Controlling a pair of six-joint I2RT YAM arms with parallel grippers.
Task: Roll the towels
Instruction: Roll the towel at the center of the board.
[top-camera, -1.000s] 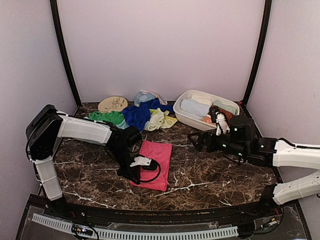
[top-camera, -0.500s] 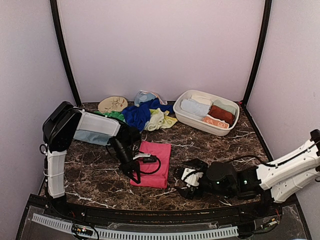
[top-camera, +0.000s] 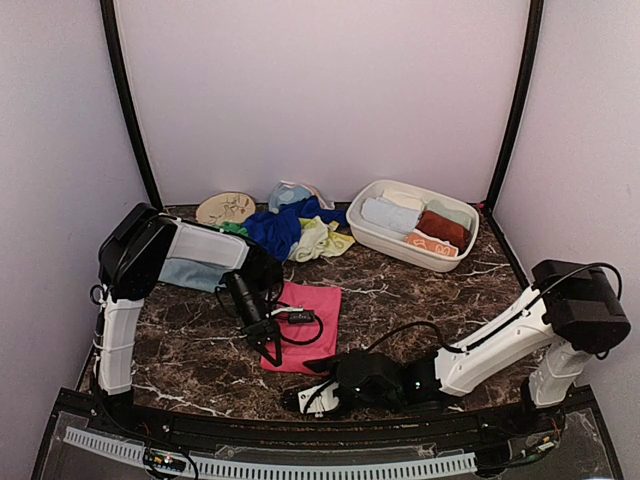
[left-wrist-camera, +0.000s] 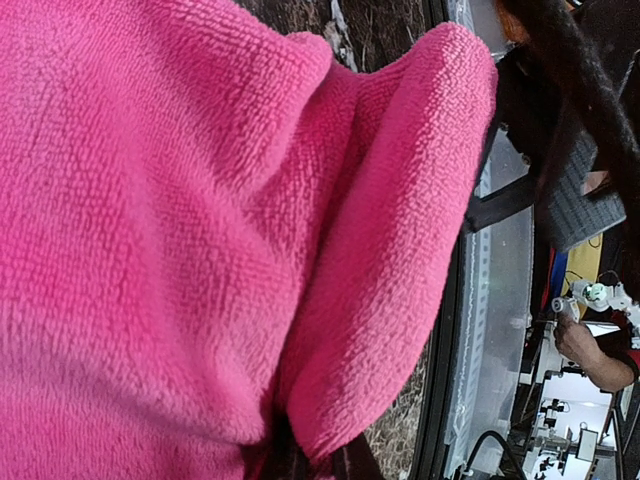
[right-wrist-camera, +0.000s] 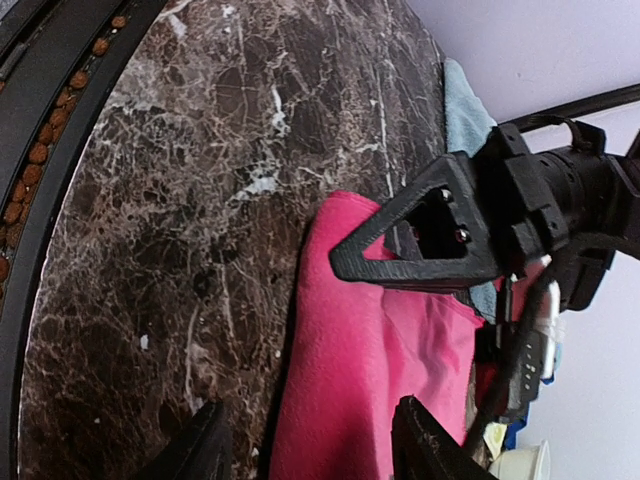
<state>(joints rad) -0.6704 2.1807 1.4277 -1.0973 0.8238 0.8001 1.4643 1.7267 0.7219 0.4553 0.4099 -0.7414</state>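
A dark brown marble table (top-camera: 430, 300), veined in white, fills the floor of a booth with plain pale lilac walls (top-camera: 320, 90). Two black posts (top-camera: 128, 110) rise at the back corners, and a black rail (top-camera: 200, 428) edges the near side. The white oval basin (top-camera: 372, 236) sits at the back right and holds rolled towels (top-camera: 390, 214) side by side, pale blue, white and rust-brown among them. Just left of the basin lies a heap of loose towels (top-camera: 275, 228) in royal blue, lime-yellow, green and pale blue. Beyond that heap is a round tan disc (top-camera: 225, 208). The pink towel (top-camera: 312, 325) lies spread nearer the front, left of the basin and well apart from it. The left gripper (top-camera: 270, 348) is clamped on that towel's left edge, with a fold bunched between its jaws. The right gripper (top-camera: 303, 400) sits low by the towel's near right corner, with its jaws apart and nothing gripped.
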